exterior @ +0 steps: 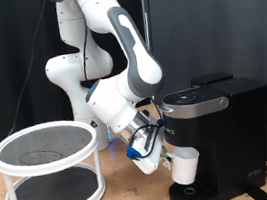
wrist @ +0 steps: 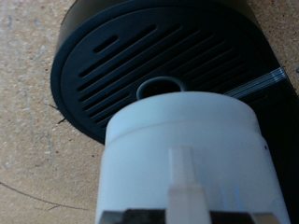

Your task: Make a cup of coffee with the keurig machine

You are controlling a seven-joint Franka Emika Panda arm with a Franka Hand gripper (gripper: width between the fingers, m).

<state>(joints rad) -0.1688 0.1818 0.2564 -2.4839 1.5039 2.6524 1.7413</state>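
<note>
end effector (exterior: pixel 166 159) gripping cup (exterior: pixel 187 165) (over drip base (wrist: pixel 149 56))

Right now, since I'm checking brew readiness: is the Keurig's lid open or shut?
Shut: the keurig machine has its lid lying flat on top in the exterior view. The gripper holds the cup above its drip base.

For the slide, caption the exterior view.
Franka pincer holds the white cup over the drip base of the black keurig machine.

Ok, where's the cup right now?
In the exterior view the cup is at lower right, in the gripper, just above the keurig machine's round drip base.
</note>
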